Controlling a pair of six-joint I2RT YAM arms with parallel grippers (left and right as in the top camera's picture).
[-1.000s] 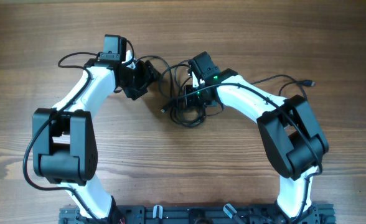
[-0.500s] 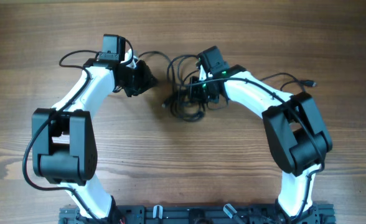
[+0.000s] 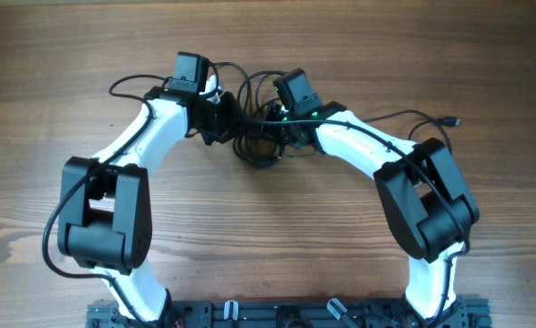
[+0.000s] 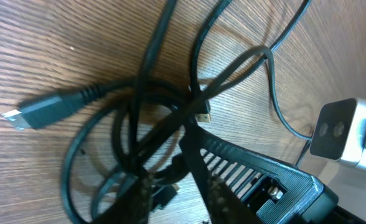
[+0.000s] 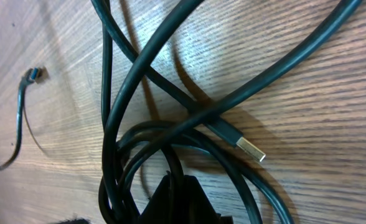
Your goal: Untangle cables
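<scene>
Cables (image 3: 261, 157) knotted between left gripper (image 3: 226, 124) and right gripper (image 3: 292, 137), far half of table (image 3: 268, 246).
Overhead, wrists and loops mask both sets of fingertips. Wrist views crop them at the bottom edge, so gripping or spread cannot be told for either.

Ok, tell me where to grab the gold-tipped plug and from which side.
Grip the plug by its dark body, just behind the gold tip, coming from the tip side: there it lies flat and alone, while its cord crosses other cables.
</scene>
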